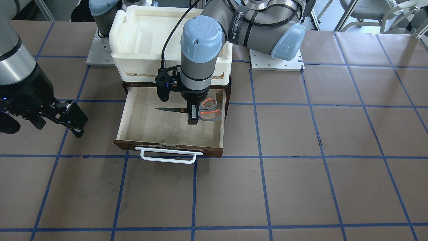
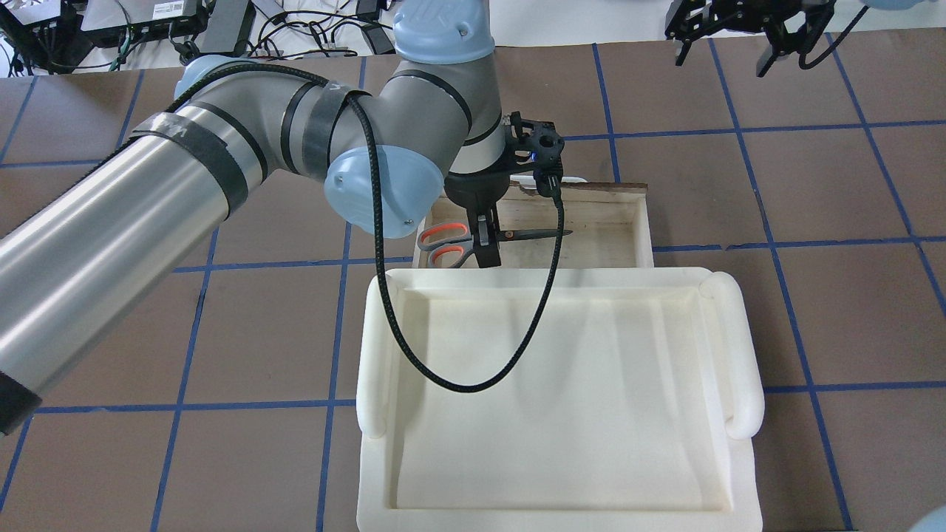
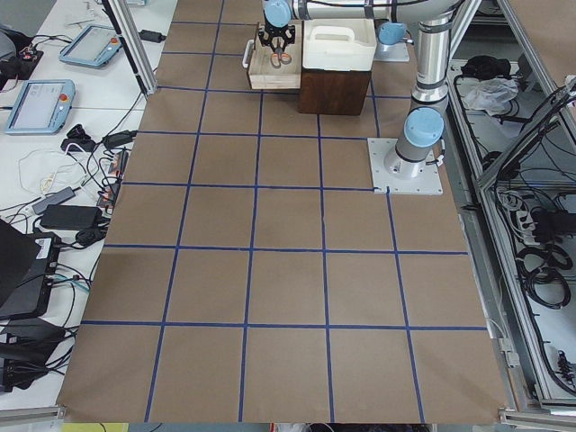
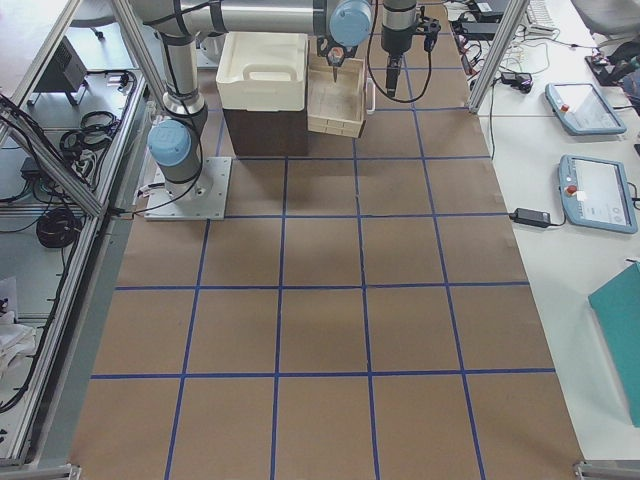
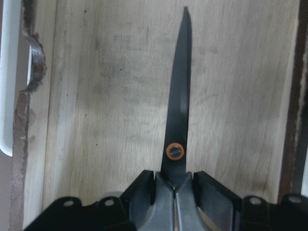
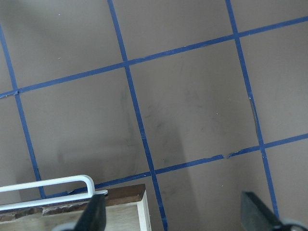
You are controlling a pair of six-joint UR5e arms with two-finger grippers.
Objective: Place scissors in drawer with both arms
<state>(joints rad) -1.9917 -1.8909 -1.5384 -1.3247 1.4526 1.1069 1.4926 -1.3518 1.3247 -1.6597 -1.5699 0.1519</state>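
We record the scissors (image 1: 182,109) inside the open drawer (image 1: 157,129), blades pointing to the robot's right, with the left gripper (image 1: 193,115) clamped on them just behind the pivot. We list the right gripper (image 1: 80,125) with its jaws spread wide above the table (image 1: 301,167), beside the drawer's front corner.

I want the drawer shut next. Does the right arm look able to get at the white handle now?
Probably yes: the right gripper hangs open beside the drawer front, with nothing visible between it and the handle.
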